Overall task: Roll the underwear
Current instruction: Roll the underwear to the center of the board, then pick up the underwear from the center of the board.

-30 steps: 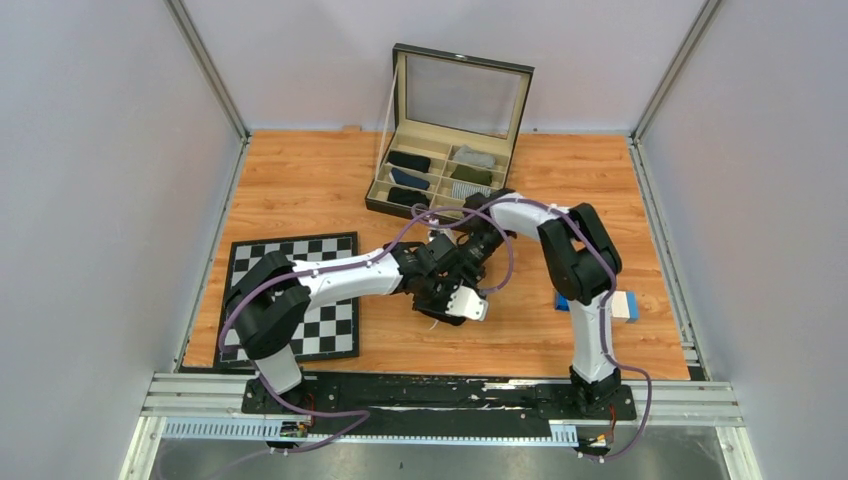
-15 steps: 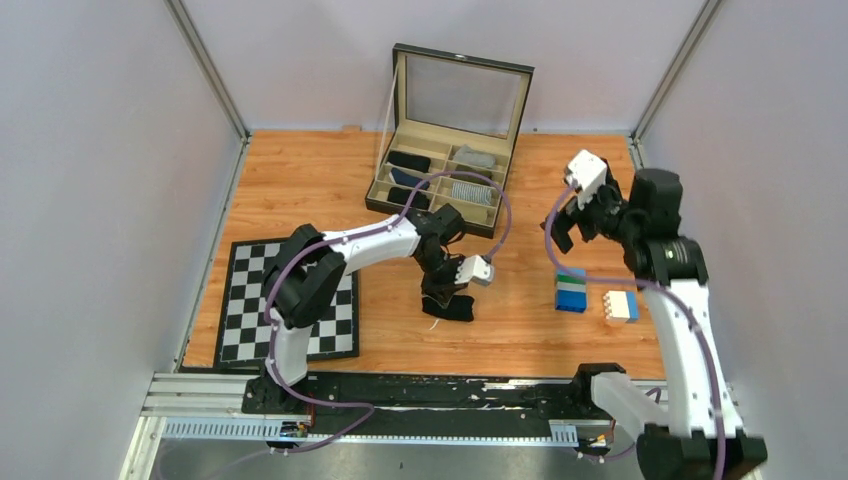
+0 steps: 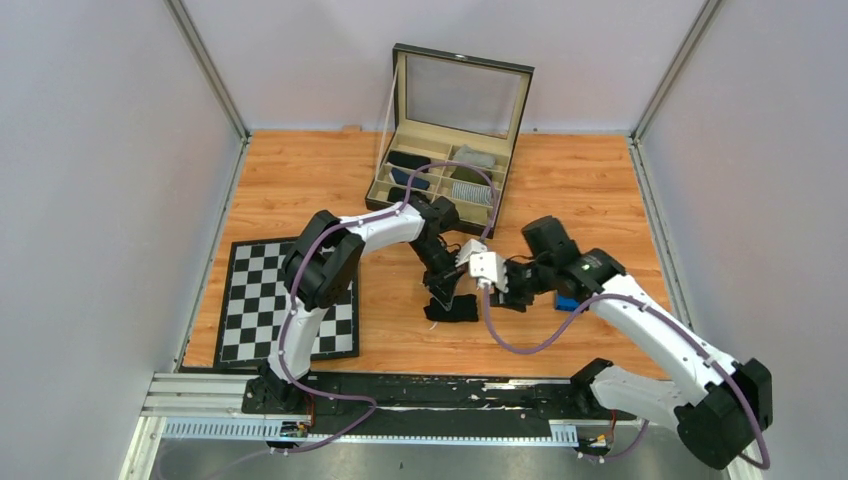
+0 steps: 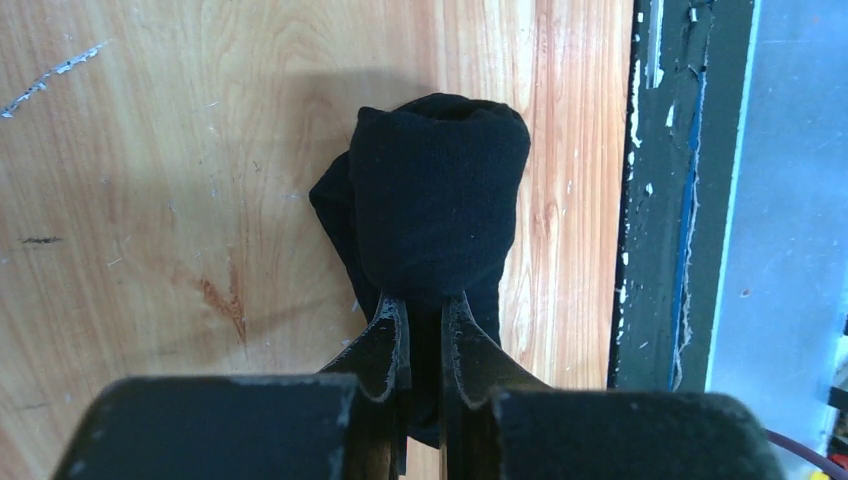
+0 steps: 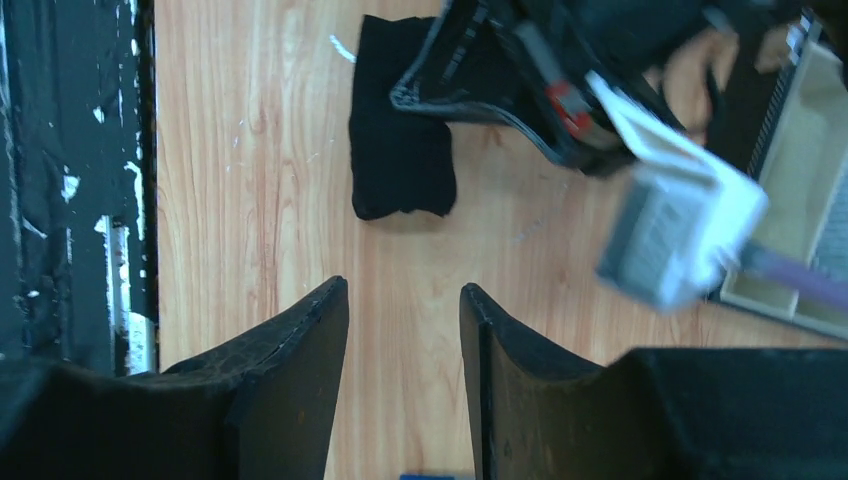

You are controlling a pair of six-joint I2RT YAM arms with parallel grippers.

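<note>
R arm swung back in from the right side. Right gripper [image 5: 400, 292] is parted, empty, w/ underwear [image 5: 401, 160] straight ahead. Left gripper [image 4: 425, 305] pinches the roll's near end on the table [image 4: 150, 200]; long axis runs straight out from its tips. Left nearer.

A desk [image 3: 300, 180] of orange-brown wood, scuffed with pale scratches, forms the floor of a booth. Plain pale grey panels close it in: a left wall [image 3: 90, 200], a far wall [image 3: 300, 60] and a right wall [image 3: 780, 150], joined at the far corners by a left aluminium post [image 3: 208, 68] and a right aluminium post [image 3: 674, 68]. Along the near edge run an aluminium rail [image 3: 200, 395] and a chipped black mounting plate [image 3: 450, 385]. The light is even and the shadows are soft.
</note>
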